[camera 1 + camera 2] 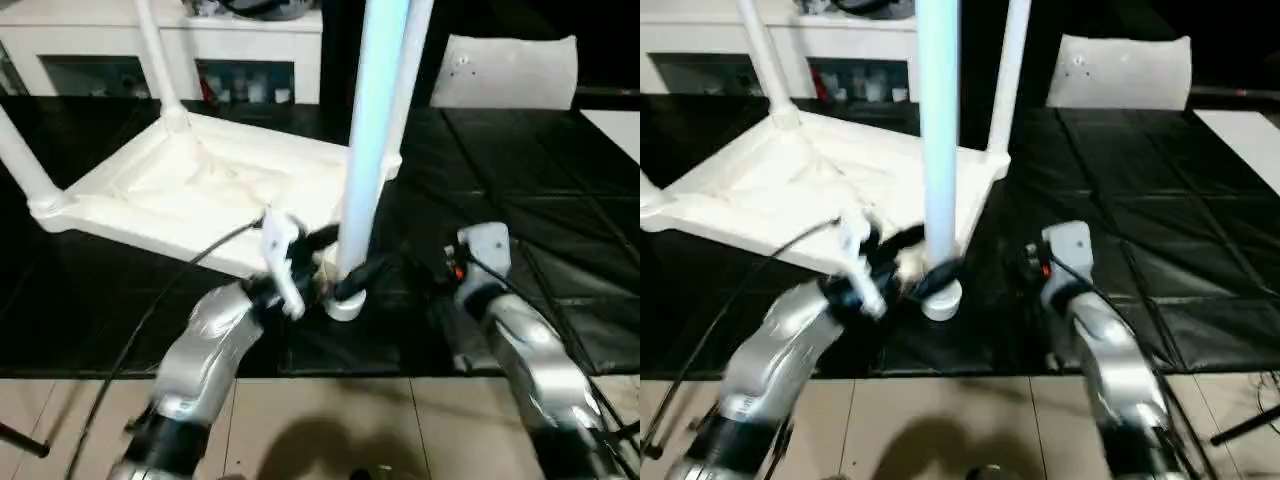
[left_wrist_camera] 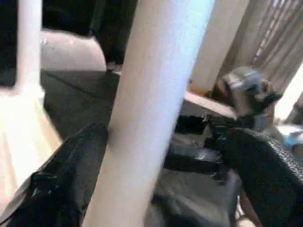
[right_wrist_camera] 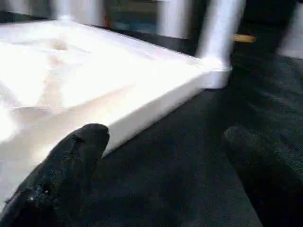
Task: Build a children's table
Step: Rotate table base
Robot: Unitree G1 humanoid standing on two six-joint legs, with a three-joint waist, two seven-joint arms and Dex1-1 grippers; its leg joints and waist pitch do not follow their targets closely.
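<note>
The white tabletop (image 1: 200, 190) lies upside down on the black mat, with white legs standing up from its corner sockets. The nearest leg (image 1: 368, 150) rises from the near right socket (image 1: 343, 303), leaning slightly. My left gripper (image 1: 345, 275) is open around this leg just above the socket. In the left wrist view the leg (image 2: 142, 118) passes between the two black fingers (image 2: 71, 179), close to one and apart from the other. My right gripper (image 3: 163, 161) stands open to the right of that corner, low over the mat, with nothing between its fingers (image 3: 71, 156). It faces the tabletop's edge (image 3: 156, 104).
A white cabinet with glass doors (image 1: 120, 40) stands at the back. A flat white sheet with a small hole (image 1: 510, 70) leans at the back right. The black mat (image 1: 560, 250) stretches to the right. Light floor tiles (image 1: 330, 420) lie in front. A black cable (image 1: 190, 265) runs along my left arm.
</note>
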